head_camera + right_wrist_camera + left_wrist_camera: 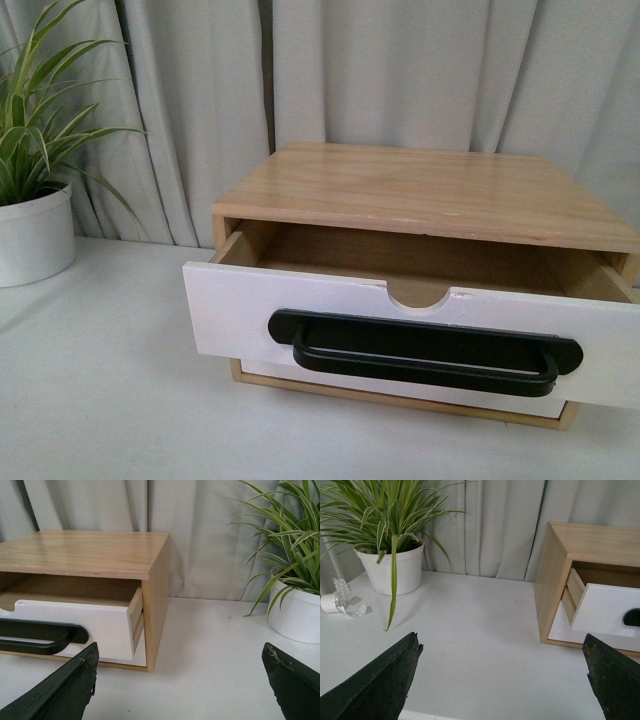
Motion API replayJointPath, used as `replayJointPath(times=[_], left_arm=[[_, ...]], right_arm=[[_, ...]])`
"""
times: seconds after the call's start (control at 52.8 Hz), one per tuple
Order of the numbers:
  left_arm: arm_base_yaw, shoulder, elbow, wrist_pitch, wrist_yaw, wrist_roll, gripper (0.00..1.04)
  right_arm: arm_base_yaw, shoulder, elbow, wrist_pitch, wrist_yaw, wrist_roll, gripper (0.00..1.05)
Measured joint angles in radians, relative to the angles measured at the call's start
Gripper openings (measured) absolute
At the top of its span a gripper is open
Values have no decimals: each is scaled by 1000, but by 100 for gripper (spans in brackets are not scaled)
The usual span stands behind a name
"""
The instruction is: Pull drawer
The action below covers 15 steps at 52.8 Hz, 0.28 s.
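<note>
The drawer [240,310], white-fronted with a long black bar handle [425,353] and a half-round notch [418,295], stands pulled partway out of the wooden cabinet [420,190]. Its wooden inside shows above the front. The left wrist view has the drawer [602,610] sticking out of the cabinet's front. In the right wrist view the drawer [105,625] and its handle [45,637] are seen too. My left gripper [502,655] is open over bare table, well apart from the cabinet. Over the table beside the cabinet's other side, my right gripper [180,665] is open with nothing in it. Neither arm shows in the front view.
A plain white lower drawer front [400,390] sits beneath the pulled one. A potted plant in a white pot [35,235] stands at the left on the white table [110,400]. A curled roll of tape [337,602] lies by the pot. Grey curtains hang behind.
</note>
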Motion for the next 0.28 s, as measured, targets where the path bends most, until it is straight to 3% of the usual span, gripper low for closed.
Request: replayJointPath(times=[0.284], left_arm=[[0,0,0,0,0,0,99]], right_arm=[[0,0,0,0,0,0,96]])
